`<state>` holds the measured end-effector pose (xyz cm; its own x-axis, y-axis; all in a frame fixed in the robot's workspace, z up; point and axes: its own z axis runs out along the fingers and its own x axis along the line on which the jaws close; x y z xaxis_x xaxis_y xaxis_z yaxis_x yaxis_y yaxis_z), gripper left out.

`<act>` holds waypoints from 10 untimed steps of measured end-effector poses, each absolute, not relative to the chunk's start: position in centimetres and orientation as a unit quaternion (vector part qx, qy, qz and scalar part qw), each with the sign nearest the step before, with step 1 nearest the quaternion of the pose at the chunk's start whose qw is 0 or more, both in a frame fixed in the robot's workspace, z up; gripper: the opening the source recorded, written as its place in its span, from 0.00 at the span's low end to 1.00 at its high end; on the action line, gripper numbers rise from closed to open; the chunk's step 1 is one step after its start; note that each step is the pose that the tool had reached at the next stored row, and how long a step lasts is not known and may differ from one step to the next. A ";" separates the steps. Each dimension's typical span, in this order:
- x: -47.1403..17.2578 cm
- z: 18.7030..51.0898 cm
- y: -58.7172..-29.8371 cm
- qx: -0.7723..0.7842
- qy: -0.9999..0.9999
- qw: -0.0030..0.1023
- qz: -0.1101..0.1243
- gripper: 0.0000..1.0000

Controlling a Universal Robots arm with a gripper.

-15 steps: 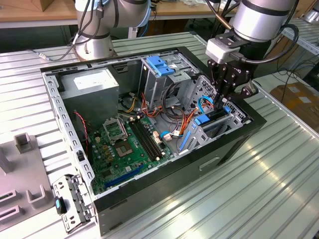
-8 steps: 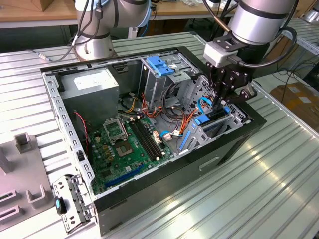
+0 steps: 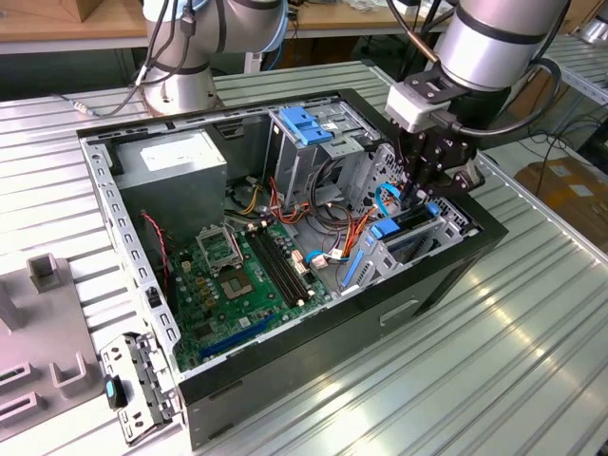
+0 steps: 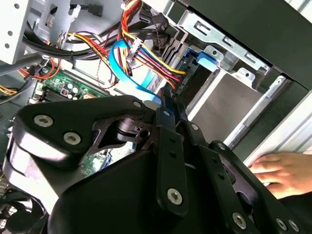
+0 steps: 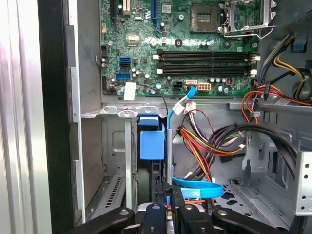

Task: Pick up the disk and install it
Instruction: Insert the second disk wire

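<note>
Black claw (image 4: 168, 105) fingers look pressed together, pinching the disk's (image 5: 152, 142) top edge. Disk shows a blue rail and dark edge, standing upright in the case's (image 3: 446, 275) drive bay, directly under the claw.

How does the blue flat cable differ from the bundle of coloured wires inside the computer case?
The blue flat cable is one wide band of a single colour; the wire bundle is many thin strands in red, orange, yellow and black. The cable bends in one smooth curve; the bundle spreads into separate strands. Both lie inside the open computer case.
</note>
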<state>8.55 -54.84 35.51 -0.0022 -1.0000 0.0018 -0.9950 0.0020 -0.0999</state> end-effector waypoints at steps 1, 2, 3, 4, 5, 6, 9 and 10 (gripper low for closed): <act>8.5 35.5 -54.9 -0.705 0.707 0.035 -0.036 0.16; 8.5 35.4 -54.9 -0.704 0.709 0.036 -0.035 0.16; 8.5 35.3 -54.9 -0.700 0.712 0.037 -0.035 0.16; 8.5 35.2 -54.9 -0.695 0.717 0.037 -0.035 0.16; 8.5 35.2 -54.9 -0.693 0.719 0.037 -0.035 0.16; 8.5 35.2 -55.0 -0.692 0.720 0.037 -0.035 0.16; 8.5 35.1 -55.1 -0.691 0.721 0.037 -0.034 0.16; 8.5 35.1 -55.2 -0.691 0.721 0.037 -0.034 0.16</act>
<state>8.55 -55.18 35.14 -0.0411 -0.9991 -0.0072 -0.9941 0.0416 -0.1005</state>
